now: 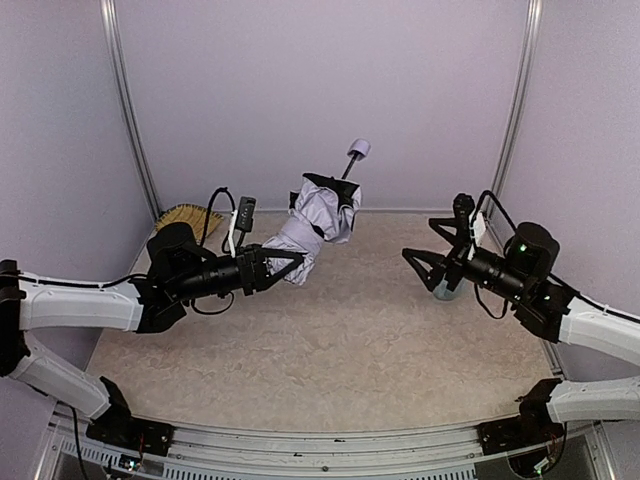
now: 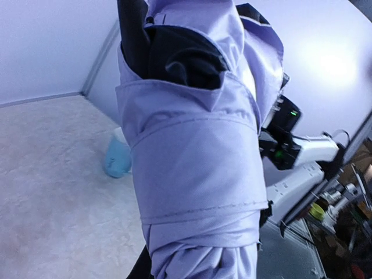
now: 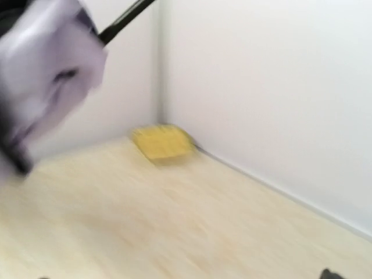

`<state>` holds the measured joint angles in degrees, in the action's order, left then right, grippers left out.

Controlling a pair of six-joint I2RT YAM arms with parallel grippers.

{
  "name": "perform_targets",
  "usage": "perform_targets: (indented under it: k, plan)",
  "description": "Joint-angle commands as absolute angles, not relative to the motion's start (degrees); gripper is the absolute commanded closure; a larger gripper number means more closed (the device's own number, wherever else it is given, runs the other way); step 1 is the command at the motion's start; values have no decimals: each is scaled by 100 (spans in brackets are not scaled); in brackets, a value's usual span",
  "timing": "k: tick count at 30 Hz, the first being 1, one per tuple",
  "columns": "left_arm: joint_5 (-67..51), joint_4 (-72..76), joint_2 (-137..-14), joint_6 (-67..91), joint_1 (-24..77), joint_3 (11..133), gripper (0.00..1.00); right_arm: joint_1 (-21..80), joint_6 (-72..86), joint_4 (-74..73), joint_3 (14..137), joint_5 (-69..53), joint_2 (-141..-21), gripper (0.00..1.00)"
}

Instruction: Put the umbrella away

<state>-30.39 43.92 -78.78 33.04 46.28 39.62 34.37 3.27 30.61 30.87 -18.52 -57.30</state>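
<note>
The umbrella [image 1: 322,215] is folded, pale lavender fabric with a black underside, held tilted above the table. Its thin black shaft rises to the small lavender handle [image 1: 358,148]. My left gripper [image 1: 290,262] is shut on the gathered lower end of the fabric. In the left wrist view the umbrella [image 2: 192,157] fills the middle of the frame and hides my fingers. My right gripper [image 1: 418,238] is open and empty to the right of the umbrella, well apart from it. The blurred right wrist view shows the umbrella [image 3: 46,75] at the upper left.
A light-blue cup [image 1: 447,290] stands on the table just under my right gripper; it also shows in the left wrist view [image 2: 118,157]. A yellow straw-like thing [image 1: 190,215] lies in the back left corner, seen also in the right wrist view [image 3: 161,141]. White walls enclose three sides.
</note>
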Motion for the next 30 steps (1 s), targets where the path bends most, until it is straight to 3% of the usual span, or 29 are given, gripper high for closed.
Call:
perform_targets:
  k: [1, 6, 12, 20, 30]
  plan:
    - [-1647, 3355, -7294, 3698, 4496, 3722, 100, 3552, -1562, 456, 3676, -962, -4835, 0]
    - [-1596, 2356, -6974, 3919, 4578, 3856, 100, 4293, -4653, 1090, 4130, -1101, -4948, 0]
    - [-1330, 1414, -6373, 3896, 4706, 3911, 100, 5606, -7669, 1143, 5079, -485, -6774, 0]
    - [-1137, 1049, -6106, 3851, 5001, 3886, 100, 5994, -8650, 866, 6427, -490, -8457, 0]
    - [-1318, 1310, -6216, 3788, 5148, 3976, 100, 6258, -9670, 1909, 6437, -17, -9457, 1]
